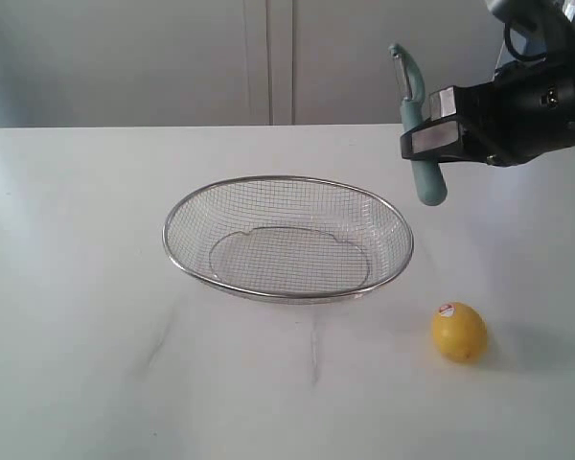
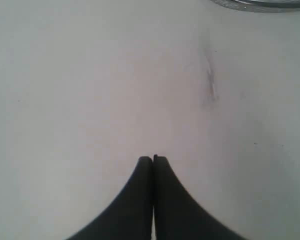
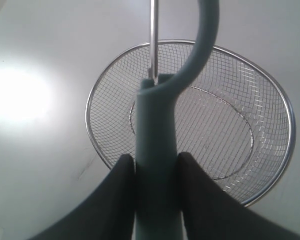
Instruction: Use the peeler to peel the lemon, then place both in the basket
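The wire mesh basket (image 1: 287,238) rests mid-table with nothing in it, and its rim (image 3: 190,44) fills much of the right wrist view. To its right, near the front, sits the yellow lemon (image 1: 459,331), sticker facing up. My right gripper (image 1: 431,139) hangs in the air above the basket's right edge, shut on the teal peeler (image 1: 417,125), which stands upright with its blade head on top. The peeler handle (image 3: 155,150) is clamped between the dark fingers (image 3: 122,195). My left gripper (image 2: 153,159) is shut on nothing, well above bare table.
The white table (image 1: 77,287) stretches around the basket. A pale wall with panel seams (image 1: 268,57) runs behind it. A sliver of the basket's rim (image 2: 260,5) shows at the edge of the left wrist view.
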